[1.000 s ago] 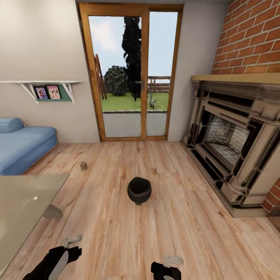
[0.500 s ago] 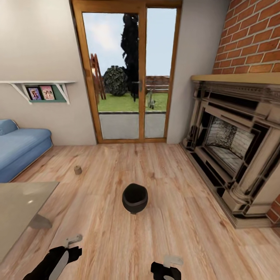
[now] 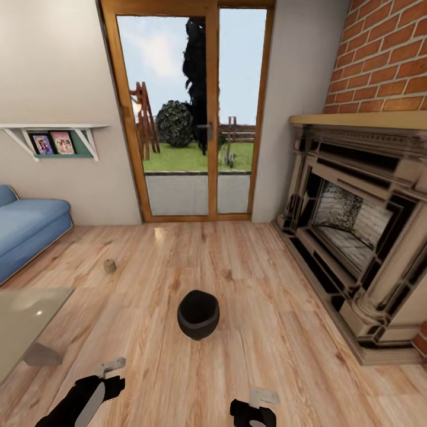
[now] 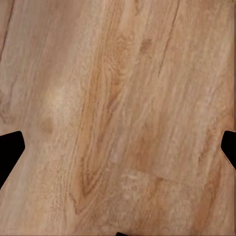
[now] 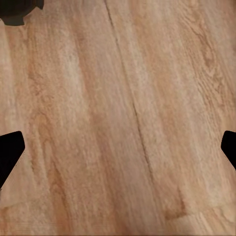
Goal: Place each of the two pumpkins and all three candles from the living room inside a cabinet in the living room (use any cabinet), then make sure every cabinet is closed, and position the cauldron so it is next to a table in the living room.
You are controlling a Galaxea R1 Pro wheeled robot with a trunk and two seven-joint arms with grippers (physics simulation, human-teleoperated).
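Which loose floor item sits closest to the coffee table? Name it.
The candle, small and pale beige, stands nearest the table; the black cauldron sits mid-floor, farther off.

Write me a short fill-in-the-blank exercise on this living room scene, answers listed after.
1. The squat black cauldron stands on the ____ floor.
2. The small beige candle sits on the floor between the cauldron and the ____ sofa.
3. The wall above the fireplace is made of red ____.
4. The cauldron lies to the ____ of the grey-green table.

Answers: wooden; blue; brick; right
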